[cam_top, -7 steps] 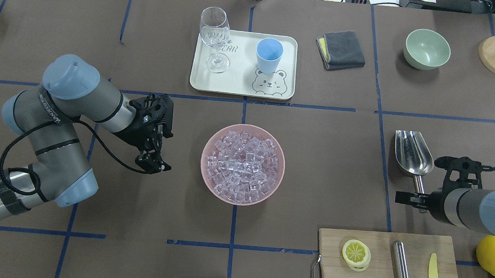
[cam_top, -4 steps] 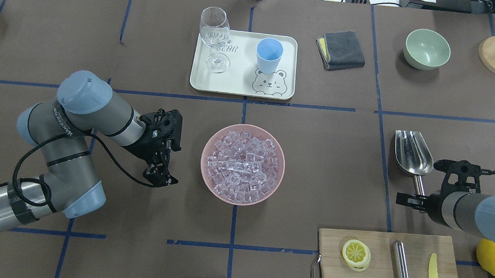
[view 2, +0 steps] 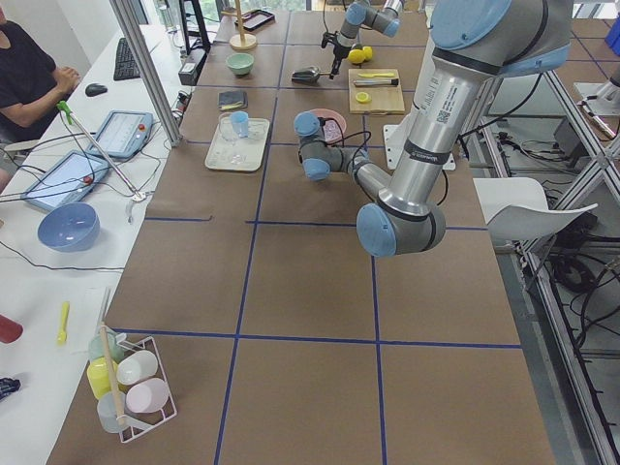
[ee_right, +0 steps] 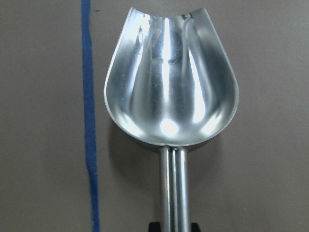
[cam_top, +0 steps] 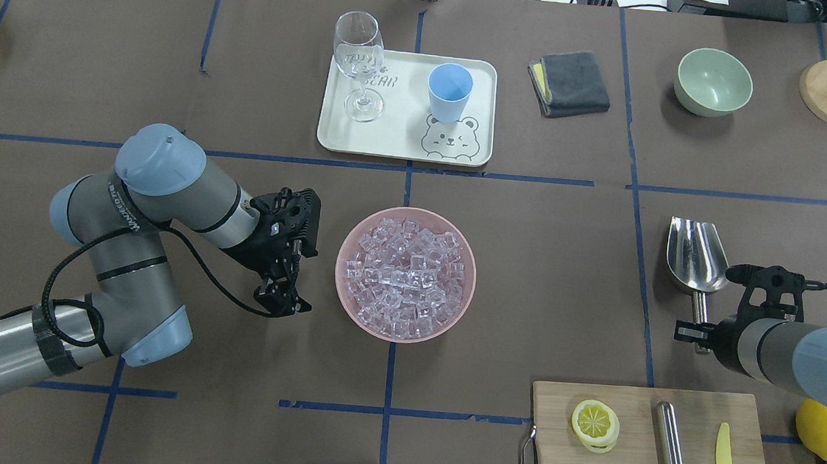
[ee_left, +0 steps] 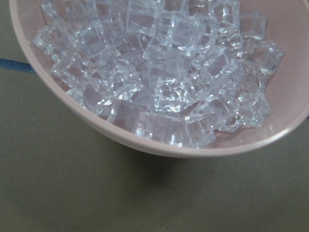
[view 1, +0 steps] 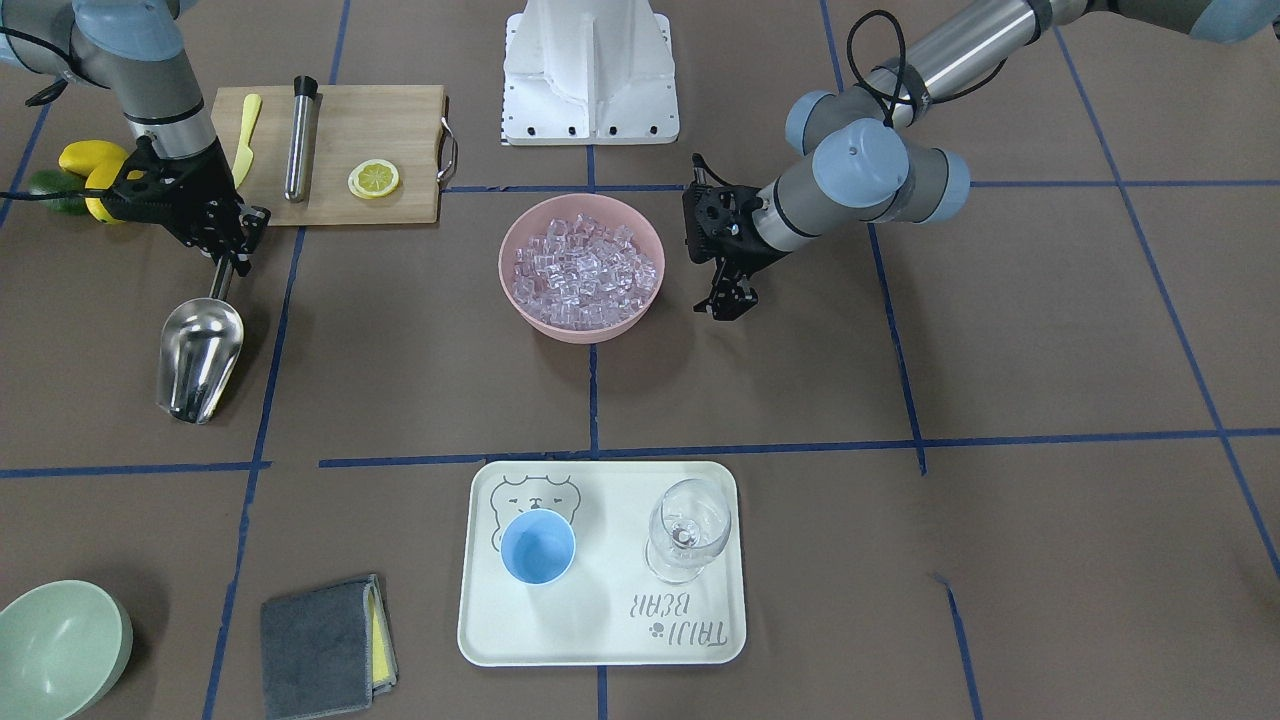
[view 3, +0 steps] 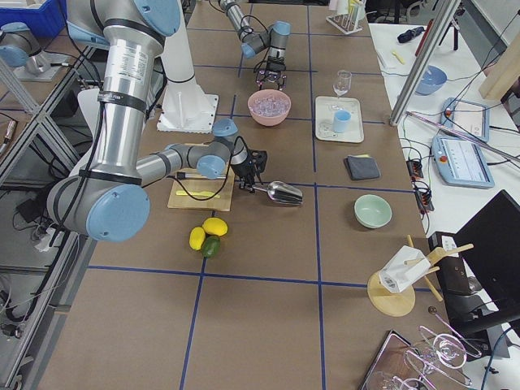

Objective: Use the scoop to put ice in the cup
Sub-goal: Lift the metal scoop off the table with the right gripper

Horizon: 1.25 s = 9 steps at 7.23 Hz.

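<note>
While the brown paper-covered surface [cam_top: 528, 270] with blue tape lines carries everything, the cream rectangular plastic tray with a bear drawing [cam_top: 398, 142] lies at its far middle in the overhead view. Nearer the robot, at the centre, stands the round pink plastic bowl [cam_top: 339, 270]. The left claw [cam_top: 282, 301] hangs just beside that bowl on the robot's left, pointing down, its fingers spread wide with nothing between them. Well apart on the robot's right, the right claw [cam_top: 698, 332] is clamped on the thin handle of the shiny stainless-steel scoop [cam_top: 693, 258], whose trough faces up and points away from the robot; I cannot tell whether it touches the surface. The small light-blue round plastic cup [cam_top: 450, 91] stands upright on the tray. The small clear glassy ice cubes [cam_top: 406, 272] are heaped in the pink bowl.
</note>
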### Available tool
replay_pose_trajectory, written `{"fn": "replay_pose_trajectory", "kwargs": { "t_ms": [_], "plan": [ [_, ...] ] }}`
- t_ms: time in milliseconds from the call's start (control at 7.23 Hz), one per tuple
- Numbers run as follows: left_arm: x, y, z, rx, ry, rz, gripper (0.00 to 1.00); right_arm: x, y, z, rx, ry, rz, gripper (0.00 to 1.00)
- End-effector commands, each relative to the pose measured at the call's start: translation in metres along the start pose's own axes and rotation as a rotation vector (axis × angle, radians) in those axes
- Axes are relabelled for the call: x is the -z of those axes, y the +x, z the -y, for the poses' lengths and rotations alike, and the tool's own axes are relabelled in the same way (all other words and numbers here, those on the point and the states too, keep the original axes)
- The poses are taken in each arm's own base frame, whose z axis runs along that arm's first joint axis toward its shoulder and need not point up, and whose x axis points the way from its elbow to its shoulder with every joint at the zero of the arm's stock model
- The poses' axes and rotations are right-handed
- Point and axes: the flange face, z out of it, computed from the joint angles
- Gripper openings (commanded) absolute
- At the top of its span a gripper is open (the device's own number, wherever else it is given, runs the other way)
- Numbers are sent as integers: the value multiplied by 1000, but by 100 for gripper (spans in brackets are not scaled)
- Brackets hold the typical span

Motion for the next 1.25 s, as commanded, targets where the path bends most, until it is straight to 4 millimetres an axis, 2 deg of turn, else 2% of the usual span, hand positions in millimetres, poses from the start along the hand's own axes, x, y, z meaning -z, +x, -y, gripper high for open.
{"fn": "replay_pose_trajectory", "kwargs": {
  "t_ms": [0, 138, 277, 415, 554, 692, 830, 1107],
  "plan": [
    [0, 0, 5, -4, 6, 2, 100, 14, -8, 5, 6, 28, 27, 0],
    [0, 1, 7, -5, 8, 0, 100, 37, -20, 8, 4, 28, 75, 0],
    [-7, 9, 7, -22, 21, -3, 100, 47, -26, 9, 31, 33, 94, 0],
    [-13, 12, 9, -35, 29, 28, 100, 59, -33, 10, 288, 50, 117, 0],
    [-16, 16, 10, -40, 31, 26, 100, 68, -38, 11, 455, 58, 133, 0],
    [-16, 16, 11, -42, 34, 26, 100, 81, -41, 21, 449, 10, 185, 0],
    [-16, 16, 11, -42, 34, 26, 100, 98, -43, 46, 437, -68, 272, 0],
    [-16, 15, 10, -40, 31, 27, 100, 113, -44, 63, 630, -40, 318, 0]
  ]
}}
